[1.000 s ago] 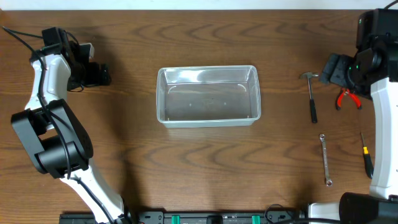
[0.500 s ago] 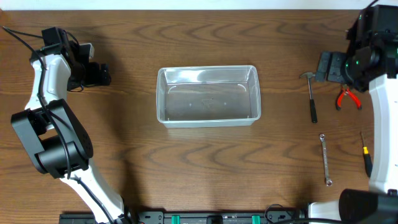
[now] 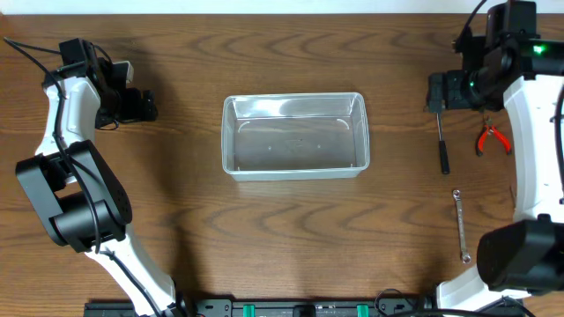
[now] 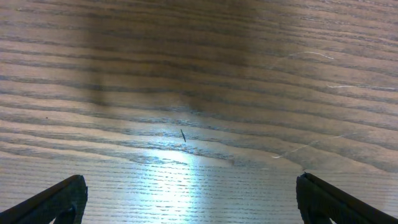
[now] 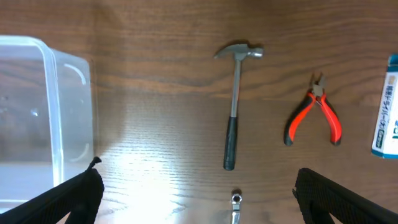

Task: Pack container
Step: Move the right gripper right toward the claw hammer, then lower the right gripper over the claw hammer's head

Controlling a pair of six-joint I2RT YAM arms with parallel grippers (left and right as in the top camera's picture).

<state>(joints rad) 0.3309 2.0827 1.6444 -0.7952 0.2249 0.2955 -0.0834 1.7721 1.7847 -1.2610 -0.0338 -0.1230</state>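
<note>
Found the container (image 3: 293,141) at table (image 3: 291,238) centre in the overhead view, upright, open side up, empty, long side running 9 to 3 o'clock. Seen again at the 9 o'clock edge of the right wrist view (image 5: 37,124), with only a rounded corner and part of the rim showing. Recorded a hammer (image 3: 443,145) at 3 o'clock from it, well apart, handle pointing to 6 o'clock; red-handled pliers (image 3: 493,139) further out at 3 o'clock; a wrench (image 3: 461,226) at 4 o'clock. Noted a blue-and-white box (image 5: 387,106) at the 3 o'clock edge of the right wrist view, beyond the pliers. Observed the right hand (image 3: 438,92) above the hammer's head end, fingers spread wide, gripping nothing. Observed the left hand (image 3: 141,106) at 9 to 10 o'clock from the container, well apart, over bare wood, fingers likewise wide and holding nothing.
</note>
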